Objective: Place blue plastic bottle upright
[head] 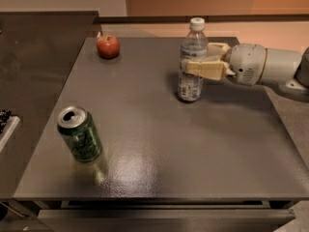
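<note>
The blue plastic bottle (192, 87), clear with a white cap and a printed label, stands upright on the dark grey table (159, 144), right of centre towards the back. My gripper (194, 61) reaches in from the right with its cream fingers (207, 69) on either side of the bottle's middle, opening around it. One finger crosses the bottle's front; the other is partly hidden behind it. The white wrist (248, 64) sits just right of the bottle.
A green soda can (79, 134) stands, leaning a little, near the front left of the table. A red apple (108, 46) lies at the back left corner. A darker counter (34, 71) adjoins the table's left side.
</note>
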Controlling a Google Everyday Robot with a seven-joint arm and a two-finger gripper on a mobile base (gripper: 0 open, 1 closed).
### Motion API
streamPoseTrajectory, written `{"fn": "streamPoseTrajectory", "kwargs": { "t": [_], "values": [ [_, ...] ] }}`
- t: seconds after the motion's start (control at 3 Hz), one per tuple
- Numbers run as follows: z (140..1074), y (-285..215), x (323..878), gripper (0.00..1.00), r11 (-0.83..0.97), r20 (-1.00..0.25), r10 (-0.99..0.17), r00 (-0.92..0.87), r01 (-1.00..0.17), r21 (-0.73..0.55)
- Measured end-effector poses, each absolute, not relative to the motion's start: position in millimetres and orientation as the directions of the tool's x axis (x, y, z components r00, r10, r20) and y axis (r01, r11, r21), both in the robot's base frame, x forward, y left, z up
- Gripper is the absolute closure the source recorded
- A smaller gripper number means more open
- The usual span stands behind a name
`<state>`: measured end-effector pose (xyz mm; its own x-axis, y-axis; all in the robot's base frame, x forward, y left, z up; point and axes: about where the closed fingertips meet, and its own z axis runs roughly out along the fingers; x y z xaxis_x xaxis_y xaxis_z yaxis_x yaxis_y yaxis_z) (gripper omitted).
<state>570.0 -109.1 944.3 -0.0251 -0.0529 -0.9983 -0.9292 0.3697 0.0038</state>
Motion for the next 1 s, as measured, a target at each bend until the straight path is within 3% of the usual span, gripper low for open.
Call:
{"fn": "streamPoseTrajectory", "kwargs": {
  "t": [0.67,1.0],
  "values": [
    [932.3,-108.8,570.7,0.14,0.368,-0.998,-0.056,-0.031,-0.930,0.009],
    [929.2,-110.0,568.8,0.00,0.367,-0.998,-0.060,-0.028,-0.930,0.004]
  ]
}}
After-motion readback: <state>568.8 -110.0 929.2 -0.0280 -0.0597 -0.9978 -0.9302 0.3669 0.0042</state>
